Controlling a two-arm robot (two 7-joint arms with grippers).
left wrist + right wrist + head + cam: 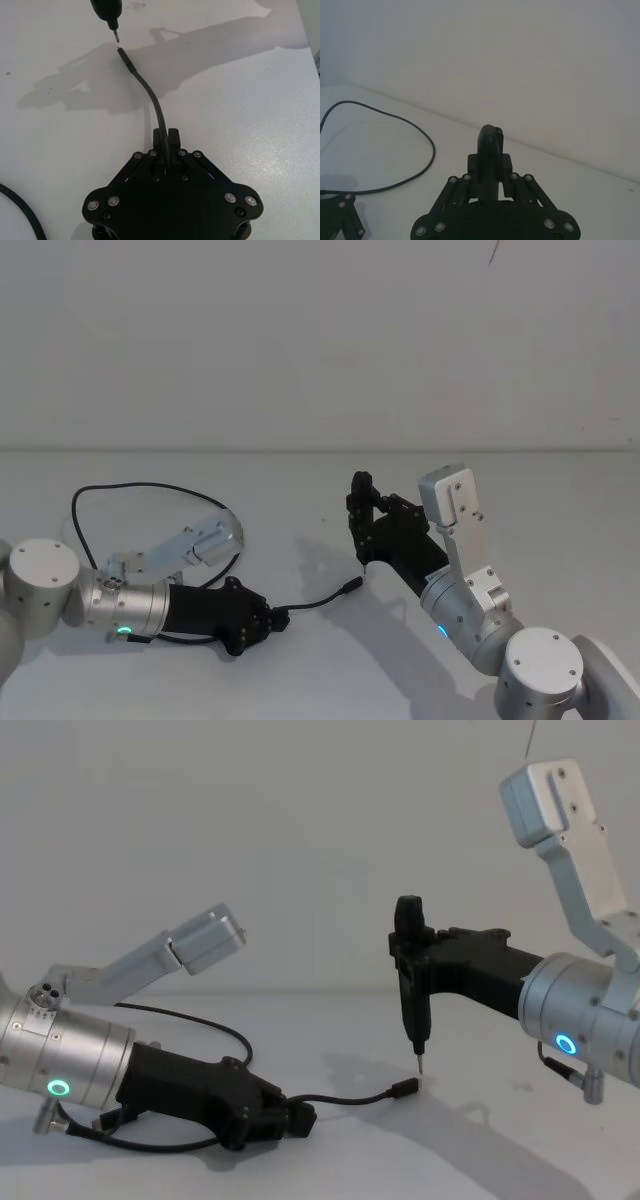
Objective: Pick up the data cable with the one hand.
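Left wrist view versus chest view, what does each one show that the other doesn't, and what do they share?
Left wrist view alone: a close look at the data cable lying between the left pincer's shut fingers.

Chest view alone: the green ring on the left wrist, the blue ring on the right wrist, and the right pincer holding a black tool upright.

Both: the cable's plug just short of the tool's silver tip, over the white table.

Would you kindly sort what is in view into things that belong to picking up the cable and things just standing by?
Belongs to the job:
- data cable
- left claw, shut on the cable near its plug

Standing by:
- right claw, holding a black silver-tipped tool
- white table
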